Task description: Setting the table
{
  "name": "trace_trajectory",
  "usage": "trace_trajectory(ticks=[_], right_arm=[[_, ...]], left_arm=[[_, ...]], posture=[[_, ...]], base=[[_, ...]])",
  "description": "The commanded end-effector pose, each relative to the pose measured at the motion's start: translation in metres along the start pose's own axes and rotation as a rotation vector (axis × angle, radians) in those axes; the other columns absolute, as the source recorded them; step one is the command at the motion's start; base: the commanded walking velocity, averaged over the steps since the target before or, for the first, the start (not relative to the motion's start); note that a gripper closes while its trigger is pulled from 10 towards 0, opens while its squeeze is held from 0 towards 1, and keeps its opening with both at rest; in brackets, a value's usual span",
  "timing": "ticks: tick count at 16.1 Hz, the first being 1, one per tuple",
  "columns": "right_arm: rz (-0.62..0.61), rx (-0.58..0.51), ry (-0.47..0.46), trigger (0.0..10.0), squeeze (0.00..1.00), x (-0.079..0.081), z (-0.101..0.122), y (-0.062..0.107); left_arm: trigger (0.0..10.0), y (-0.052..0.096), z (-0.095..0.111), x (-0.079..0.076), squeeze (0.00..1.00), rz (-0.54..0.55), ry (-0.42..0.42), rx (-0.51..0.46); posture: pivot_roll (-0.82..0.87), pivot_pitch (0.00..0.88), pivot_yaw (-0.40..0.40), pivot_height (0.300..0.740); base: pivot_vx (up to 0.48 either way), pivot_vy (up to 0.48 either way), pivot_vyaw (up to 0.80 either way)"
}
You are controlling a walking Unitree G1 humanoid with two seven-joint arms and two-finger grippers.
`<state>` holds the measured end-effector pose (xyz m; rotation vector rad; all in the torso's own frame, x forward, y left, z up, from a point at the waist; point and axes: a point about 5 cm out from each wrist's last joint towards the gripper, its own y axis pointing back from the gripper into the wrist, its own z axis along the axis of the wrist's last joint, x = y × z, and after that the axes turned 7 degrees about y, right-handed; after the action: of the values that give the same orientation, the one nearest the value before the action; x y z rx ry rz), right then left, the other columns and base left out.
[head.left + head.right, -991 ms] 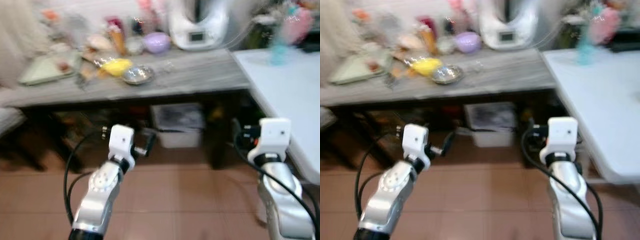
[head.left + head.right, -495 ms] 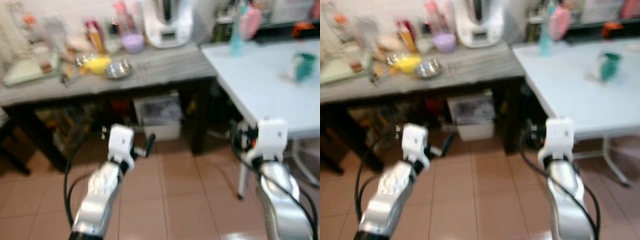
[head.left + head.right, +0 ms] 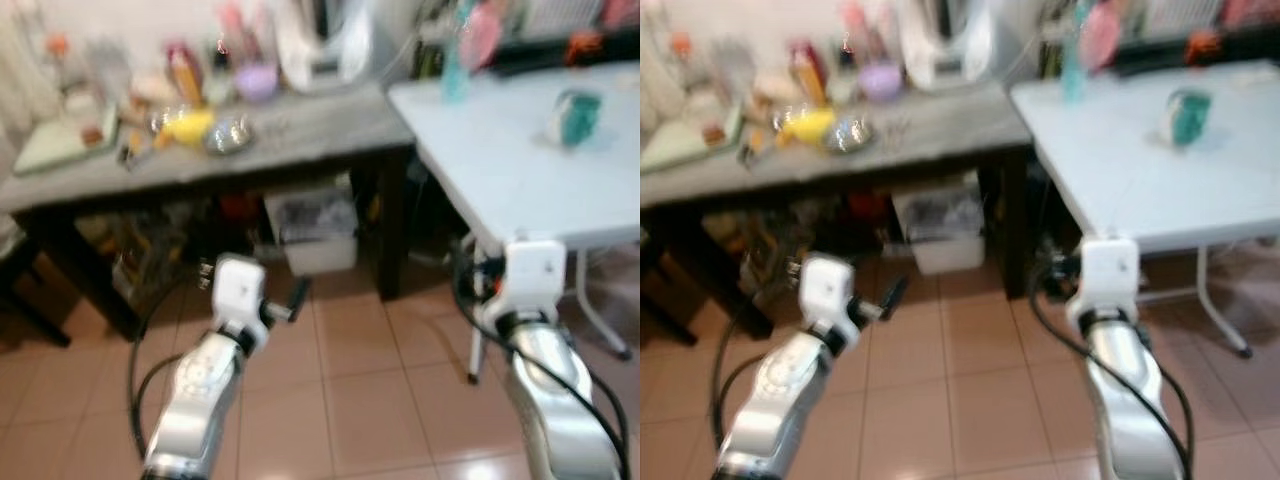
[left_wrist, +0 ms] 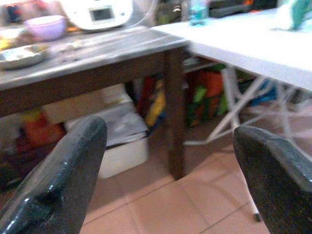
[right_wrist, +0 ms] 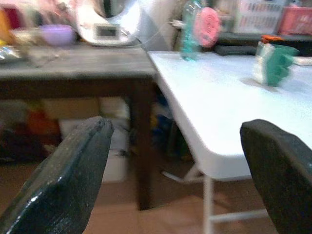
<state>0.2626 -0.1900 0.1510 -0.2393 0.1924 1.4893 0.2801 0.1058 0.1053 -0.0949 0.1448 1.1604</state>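
Both arms raised before you, claws empty, white table to the right.

Your wrist views give what the blurred head views lose: the left gripper (image 4: 168,161) and right gripper (image 5: 178,170) each have fingers spread wide apart on nothing. Both silver arms are bent, forearms pointing ahead over the tiled floor (image 3: 350,390). The green cup (image 3: 574,114) stands well in from the white table's (image 3: 500,170) far edge; the metal bowl (image 3: 228,135) and purple bowl (image 3: 256,82) sit on the grey bench (image 3: 300,140). Since a second ago your camera has swung right, bringing the cup into sight; left arm shifted slightly.
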Motion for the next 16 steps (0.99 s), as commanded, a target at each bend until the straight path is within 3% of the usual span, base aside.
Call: trace_trajectory(ticks=[1, 10, 16], right_arm=[[0.022, -0.028, -0.007, 10.0, 0.00, 0.006, 0.007, -0.003], [0.025, -0.040, -0.021, 10.0, 0.00, 0.009, 0.008, -0.003], [0.032, -0.064, 0.004, 10.0, 0.00, 0.012, 0.010, -0.003]], left_arm=[[10.0, 0.000, 0.005, 0.008, 0.00, 0.015, -0.014, -0.008], [10.0, -0.002, 0.005, 0.007, 0.00, 0.001, -0.023, -0.004], [10.0, -0.013, 0.005, 0.001, 0.00, -0.006, -0.028, 0.003]], posture=[[-0.19, 0.000, 0.096, 0.740], [-0.20, 0.000, 0.114, 0.740], [-0.19, 0.000, 0.121, 0.740]], base=[[0.000, -0.480, 0.00], [0.000, -0.480, 0.00], [0.000, -0.480, 0.08]])
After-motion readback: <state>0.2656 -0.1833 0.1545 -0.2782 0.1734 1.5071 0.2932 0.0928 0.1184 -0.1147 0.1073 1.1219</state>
